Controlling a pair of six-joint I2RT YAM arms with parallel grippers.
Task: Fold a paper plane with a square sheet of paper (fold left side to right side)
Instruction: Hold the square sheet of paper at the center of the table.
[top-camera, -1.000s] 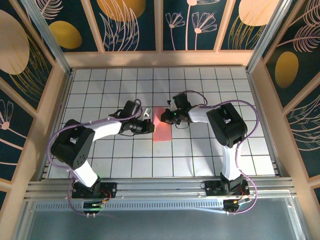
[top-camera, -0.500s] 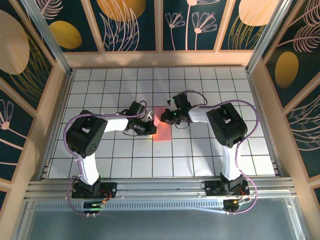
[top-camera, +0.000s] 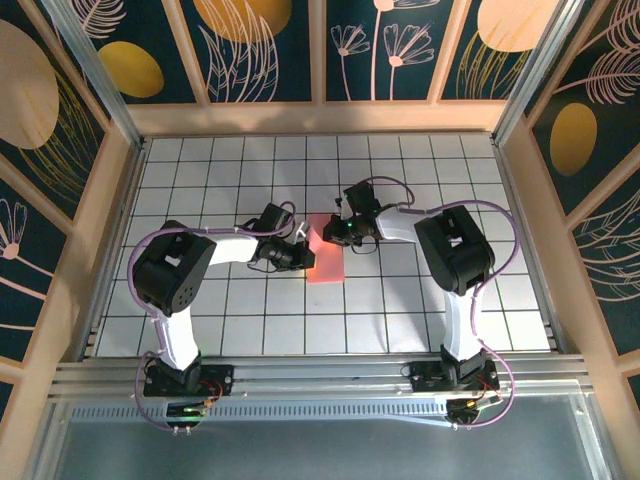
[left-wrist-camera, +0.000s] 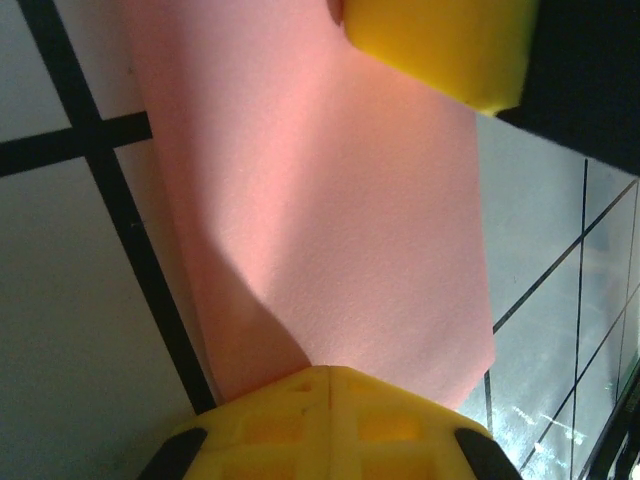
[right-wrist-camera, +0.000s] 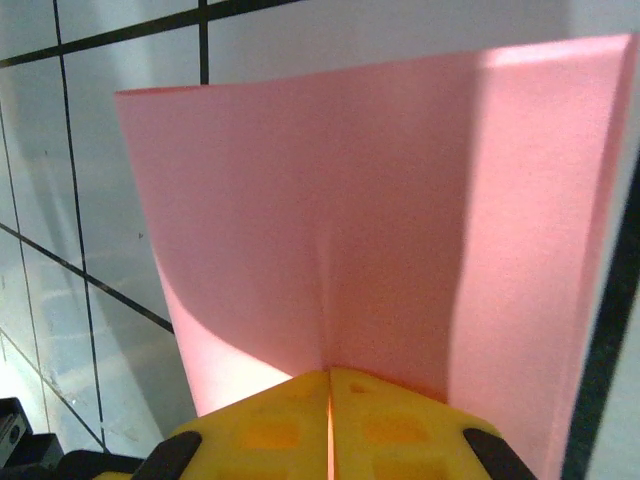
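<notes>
The square sheet of paper (top-camera: 326, 258) lies salmon-pink on the grid table, folded into a narrow upright rectangle. My left gripper (top-camera: 302, 257) is at its left edge. The yellow fingers (left-wrist-camera: 330, 425) are shut, with their tips down on the sheet (left-wrist-camera: 330, 200). My right gripper (top-camera: 336, 234) is at the sheet's far end. Its yellow fingers (right-wrist-camera: 330, 425) are closed to a hairline gap, and a small pucker in the paper (right-wrist-camera: 380, 200) runs into the seam between them. The right gripper's yellow finger (left-wrist-camera: 440, 45) shows at the top of the left wrist view.
The white grid table (top-camera: 420, 310) is ringed by a wooden frame with dark patterned walls (top-camera: 320, 60). An aluminium rail (top-camera: 320, 385) with both arm bases runs along the near edge. The right arm's elbow (top-camera: 455, 250) stands right of the sheet.
The left arm's elbow has swung up and inward, and its gripper has come down onto the sheet. The right gripper has stayed at the sheet's far end.
</notes>
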